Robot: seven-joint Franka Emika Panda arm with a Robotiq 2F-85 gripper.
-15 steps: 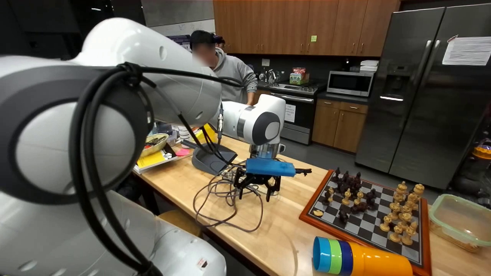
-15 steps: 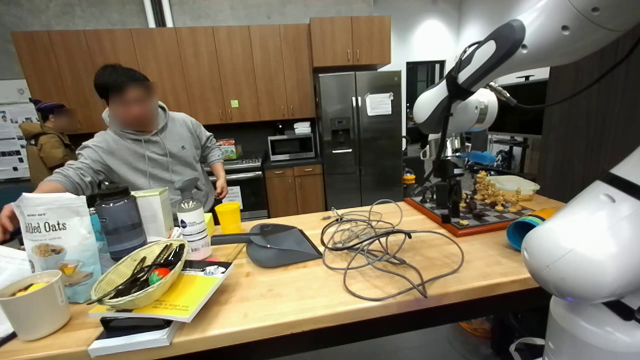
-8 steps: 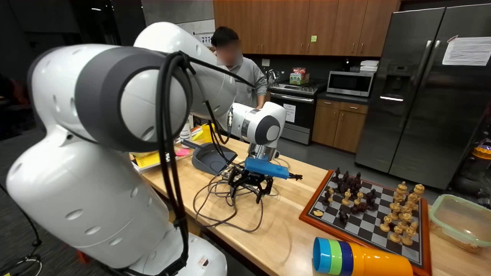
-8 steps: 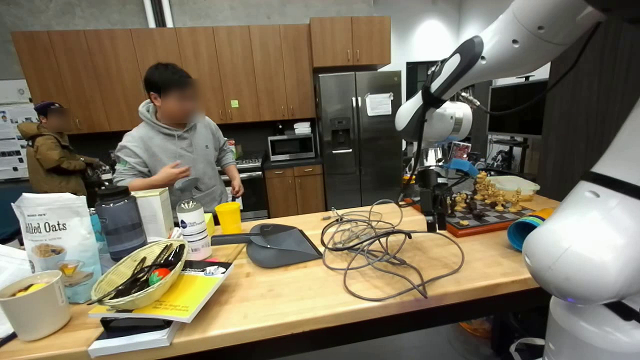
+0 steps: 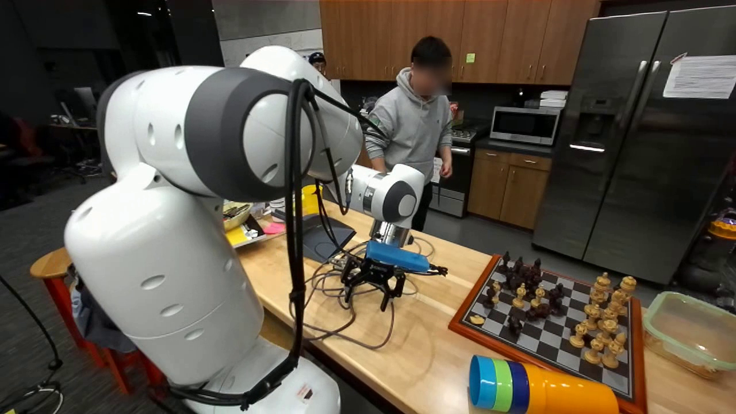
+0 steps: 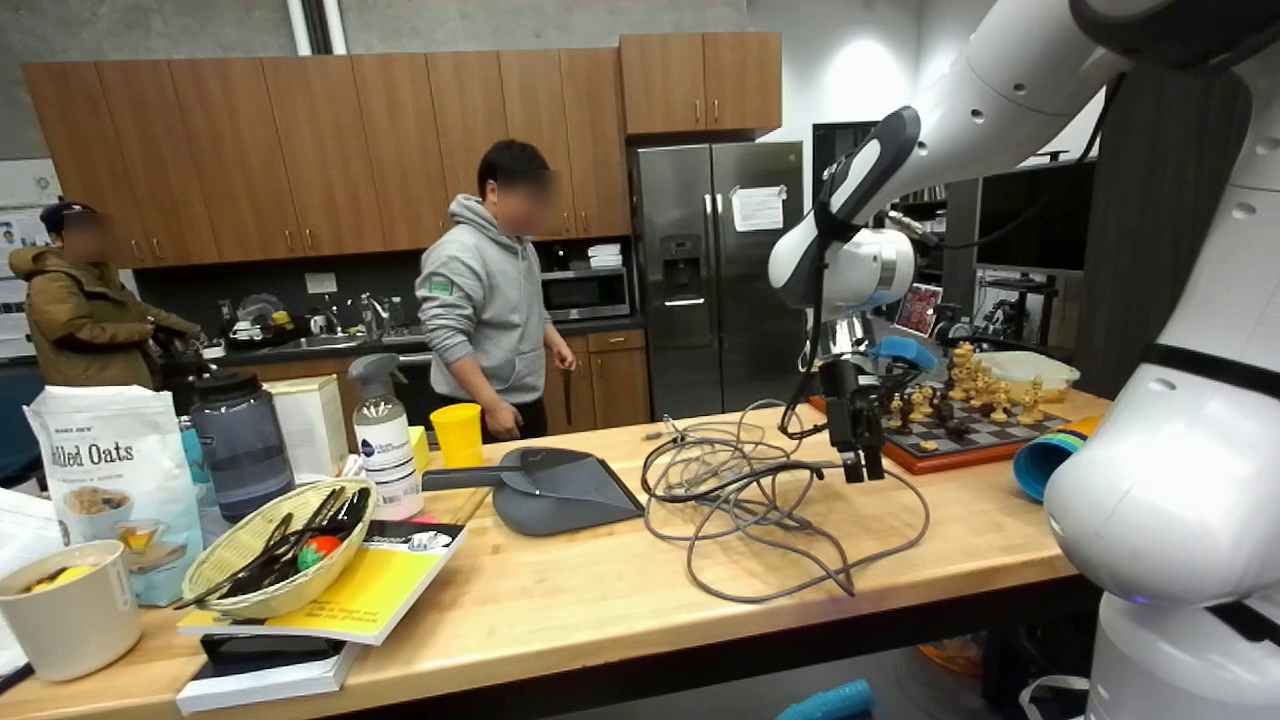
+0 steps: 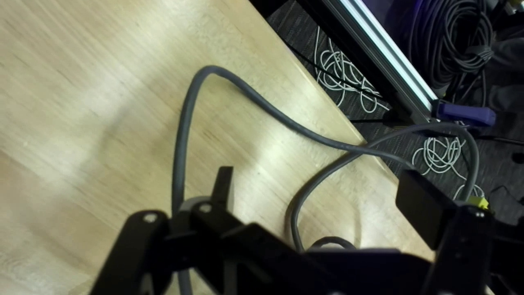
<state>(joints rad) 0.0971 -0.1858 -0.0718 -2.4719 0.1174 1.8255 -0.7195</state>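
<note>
Grey cable (image 7: 278, 115) lies tangled between dustpan (image 6: 560, 495) and chessboard (image 5: 477, 291) — the tool (image 5: 365, 303), spread wide, hovers above.

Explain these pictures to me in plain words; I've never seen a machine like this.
The white machine is a robot arm; the black gripper at its end is its two-fingered hand. The wide pictures come from two cameras outside the robot, standing in different places; the close-up is the arm's own wrist view, looking past the fingers at the table.

On the table lie a looping grey cable, a grey dustpan, a chessboard and a stack of cups on its side. A man in a grey hoodie stands beyond it.

The gripper is open, close to the cable, and nothing appears held; I cannot tell whether either finger touches a strand.
</note>
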